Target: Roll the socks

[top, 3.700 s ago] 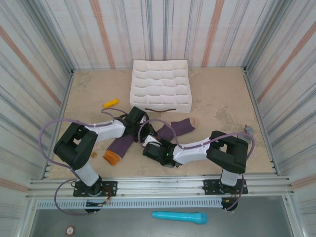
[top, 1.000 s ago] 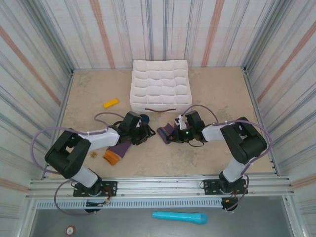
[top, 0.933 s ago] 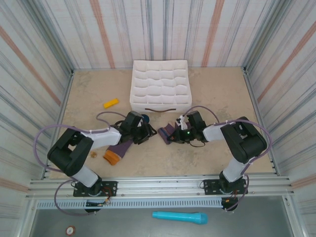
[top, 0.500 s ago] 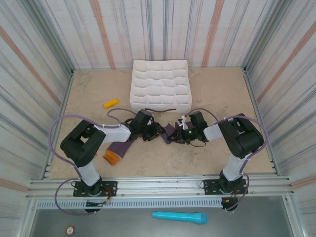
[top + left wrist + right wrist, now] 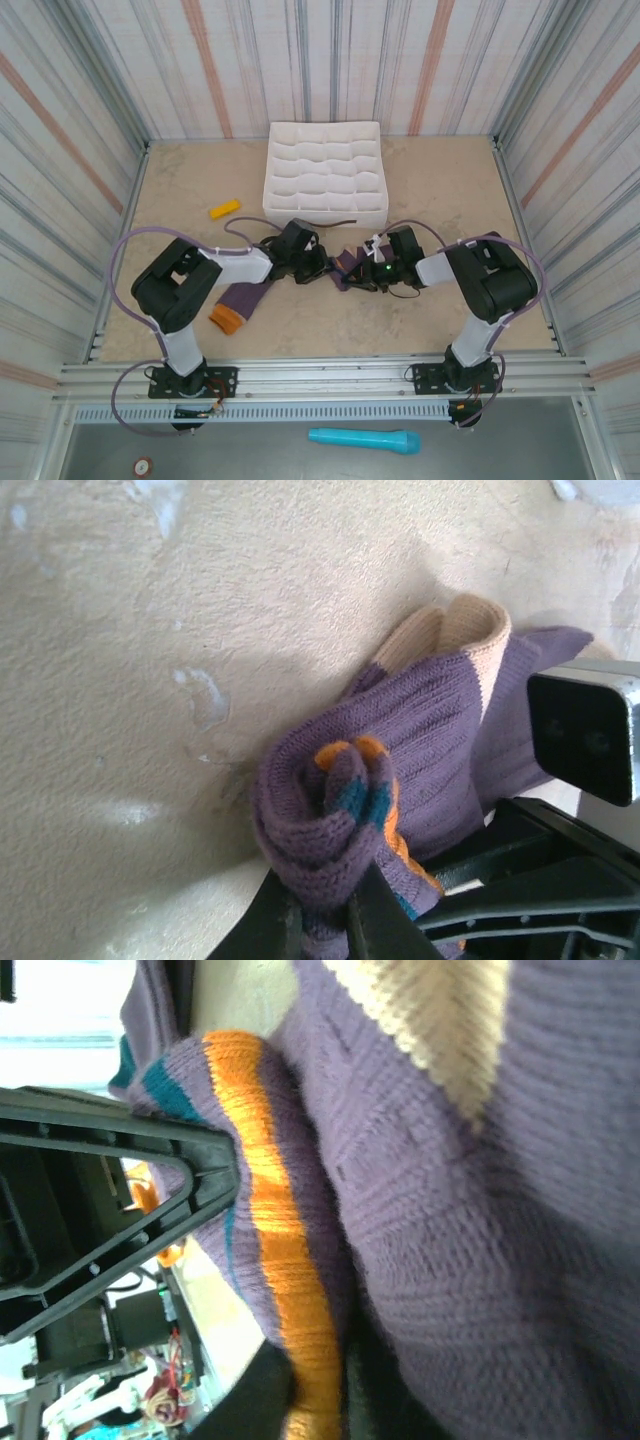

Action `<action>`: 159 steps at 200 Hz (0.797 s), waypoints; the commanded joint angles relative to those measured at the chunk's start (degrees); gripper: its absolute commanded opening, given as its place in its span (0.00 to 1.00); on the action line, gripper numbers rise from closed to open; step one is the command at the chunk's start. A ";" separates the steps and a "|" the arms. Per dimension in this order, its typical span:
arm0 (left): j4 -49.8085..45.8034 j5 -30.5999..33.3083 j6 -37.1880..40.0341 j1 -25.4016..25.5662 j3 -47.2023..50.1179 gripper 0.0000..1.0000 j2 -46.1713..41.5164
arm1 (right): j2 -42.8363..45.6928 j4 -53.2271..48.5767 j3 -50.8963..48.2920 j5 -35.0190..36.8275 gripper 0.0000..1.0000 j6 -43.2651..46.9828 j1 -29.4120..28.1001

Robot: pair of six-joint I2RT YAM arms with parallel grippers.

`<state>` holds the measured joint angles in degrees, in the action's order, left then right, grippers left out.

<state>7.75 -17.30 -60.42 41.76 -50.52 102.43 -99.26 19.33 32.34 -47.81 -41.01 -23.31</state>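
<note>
The rolled sock (image 5: pixel 330 800) sits on the surface (image 5: pixel 420 200) just in front of the white divided tray (image 5: pixel 326 217), between the two arms. The left claw (image 5: pixel 328 892) is clamped on the tight end of the roll, where orange and teal show in the fold. The sock is soft ribbed knit, light and springy, so I judge the roll would loosen unless pinched across all its layers, as here, rather than by one loose edge. The right claw (image 5: pixel 315 1405) has orange-banded fabric running between its fingers, but the view is so close and cropped that I cannot tell whether it pinches or stands parted. The flat sock (image 5: pixel 243 297) lies beside the left arm, its far end hidden beneath it.
</note>
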 commanded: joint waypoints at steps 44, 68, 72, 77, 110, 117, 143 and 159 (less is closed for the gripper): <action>-12.84 3.22 2.51 -2.47 2.21 0.00 -6.67 | 20.47 -26.24 1.76 26.46 0.56 15.22 -5.97; -14.32 3.96 1.73 -2.82 4.96 0.00 -10.45 | 25.74 -29.53 3.29 36.78 0.64 20.52 -13.17; -14.42 3.99 1.44 -2.82 5.40 0.00 -11.07 | 26.27 -29.76 3.50 38.83 0.65 21.32 -14.65; -14.45 3.96 1.11 -2.88 5.97 0.00 -11.76 | 26.99 -30.02 3.72 41.16 0.66 22.29 -16.41; -15.40 4.03 -0.77 -2.91 8.33 0.00 -15.30 | 28.01 -28.73 4.14 55.53 0.68 29.32 -28.30; -15.76 4.21 -0.97 -2.91 8.50 0.00 -15.82 | 27.63 -28.20 4.22 58.46 0.68 30.81 -30.68; -16.64 4.38 -0.88 -2.91 8.31 0.00 -16.67 | 25.33 -25.14 4.23 68.69 0.68 36.67 -39.13; -16.63 4.20 -0.67 -2.91 8.09 0.00 -16.57 | 23.29 -22.41 3.93 74.24 0.68 39.78 -43.39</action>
<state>-6.79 -14.28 -60.51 38.96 -42.61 87.39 -73.19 -5.76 35.62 12.49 -9.47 -61.89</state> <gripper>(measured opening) 0.104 0.678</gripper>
